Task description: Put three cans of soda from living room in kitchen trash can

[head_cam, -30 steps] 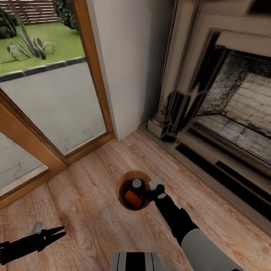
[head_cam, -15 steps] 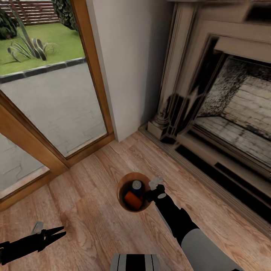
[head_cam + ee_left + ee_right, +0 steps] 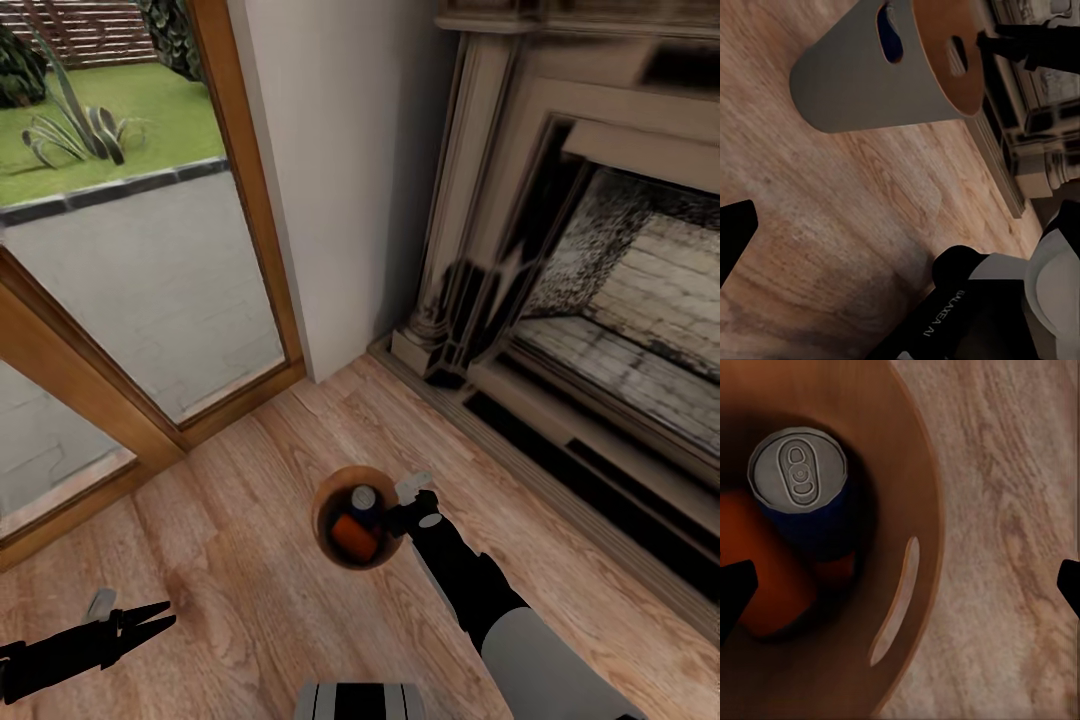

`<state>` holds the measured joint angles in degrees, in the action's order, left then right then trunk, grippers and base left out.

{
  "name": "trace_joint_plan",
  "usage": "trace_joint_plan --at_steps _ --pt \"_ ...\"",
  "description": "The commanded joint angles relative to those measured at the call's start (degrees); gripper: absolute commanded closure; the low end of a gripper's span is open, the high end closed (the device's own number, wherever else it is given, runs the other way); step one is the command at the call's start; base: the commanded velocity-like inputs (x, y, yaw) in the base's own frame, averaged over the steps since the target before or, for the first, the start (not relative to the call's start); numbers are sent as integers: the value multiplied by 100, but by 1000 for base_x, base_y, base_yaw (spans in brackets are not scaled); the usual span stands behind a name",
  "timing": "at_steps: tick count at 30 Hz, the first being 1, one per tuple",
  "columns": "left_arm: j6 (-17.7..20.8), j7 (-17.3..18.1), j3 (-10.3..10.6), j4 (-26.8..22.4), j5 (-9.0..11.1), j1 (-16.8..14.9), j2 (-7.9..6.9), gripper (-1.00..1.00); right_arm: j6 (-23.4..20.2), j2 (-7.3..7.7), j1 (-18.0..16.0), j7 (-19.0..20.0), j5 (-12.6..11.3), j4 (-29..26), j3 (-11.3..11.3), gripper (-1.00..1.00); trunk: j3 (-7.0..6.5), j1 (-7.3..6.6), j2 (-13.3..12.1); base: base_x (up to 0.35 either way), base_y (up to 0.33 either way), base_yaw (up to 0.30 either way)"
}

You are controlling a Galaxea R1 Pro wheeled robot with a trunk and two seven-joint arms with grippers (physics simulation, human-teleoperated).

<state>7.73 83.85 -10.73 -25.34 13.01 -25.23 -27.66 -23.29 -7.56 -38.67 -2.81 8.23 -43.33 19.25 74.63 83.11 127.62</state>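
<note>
The tash can [image 3: 325,512], a small round bin, grey outside and copper-brown inside, stands on the light wood floor in front of the fireplace. Inside it the dark blue can of soda [image 3: 363,496] stands upright with its silvery top [image 3: 797,472] showing. A bright orange can of soda [image 3: 352,537] lies beside it, also seen as an orange can [image 3: 769,592] in the right wrist view. More orange shows under the blue can. My right gripper [image 3: 406,505] is open over the bin's rim [image 3: 934,532], fingers far apart. My left gripper [image 3: 165,614] is open, low to the left, empty.
The carved fireplace surround [image 3: 470,300] and its brick-lined firebox [image 3: 640,300] run along the right. A white wall corner [image 3: 340,180] and a wood-framed glass door [image 3: 150,260] to a patio stand ahead and to the left. Wood floor [image 3: 230,520] lies around the bin.
The whole view has shifted slightly: floor, bin and fireplace have slid a little downward in the picture. Both grippers sit at the same spots in the view.
</note>
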Motion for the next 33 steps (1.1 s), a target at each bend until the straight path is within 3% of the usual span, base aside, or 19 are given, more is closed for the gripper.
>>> trace_joint_plan --at_steps 1,26,33 --pt "0 0 0 -1 0 0 1 -100 0 0 0 0 0 0 0 -100 -19 -23 -42 0 0 0" --pt "0 0 0 -4 0 0 5 -100 0 0 0 0 -4 0 0 -100 -467 -572 -1045 0 0 0" --pt "-1 0 0 -3 0 0 4 -100 0 0 0 0 -4 0 0 -100 -467 -572 -1045 0 0 0"
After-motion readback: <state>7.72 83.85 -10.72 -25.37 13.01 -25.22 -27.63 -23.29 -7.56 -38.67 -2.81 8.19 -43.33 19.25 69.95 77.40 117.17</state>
